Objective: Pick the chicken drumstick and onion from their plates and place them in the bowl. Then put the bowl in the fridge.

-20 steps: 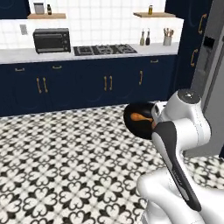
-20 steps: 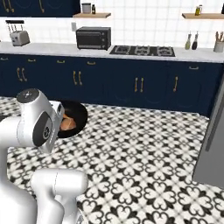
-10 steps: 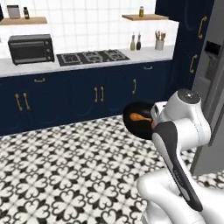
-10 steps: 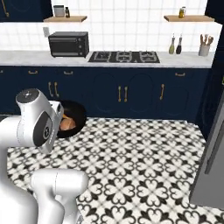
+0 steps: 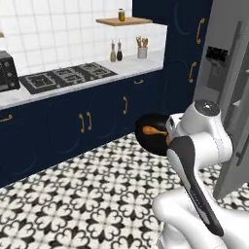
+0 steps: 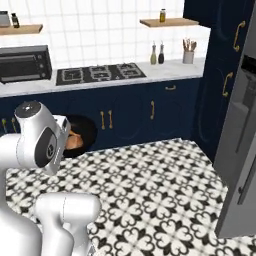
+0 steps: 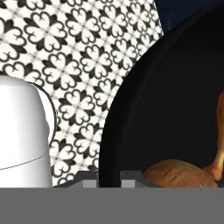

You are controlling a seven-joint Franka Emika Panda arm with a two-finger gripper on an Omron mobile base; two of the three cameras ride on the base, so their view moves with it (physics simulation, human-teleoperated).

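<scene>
Now my gripper (image 7: 103, 177) pinches the rim of the bowl (image 5: 154, 134), holding it above the floor, with the drumstick (image 5: 154, 130) and onion (image 7: 179, 175) inside. I fear tilting spills them near the fridge (image 5: 228, 102) on the right.

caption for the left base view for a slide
Arm carries the black bowl holding the chicken drumstick past navy cabinets toward the fridge.

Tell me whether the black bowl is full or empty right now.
Not empty. The hand view shows the onion and the chicken drumstick lying inside the bowl, which the shut gripper holds above the floor.
</scene>
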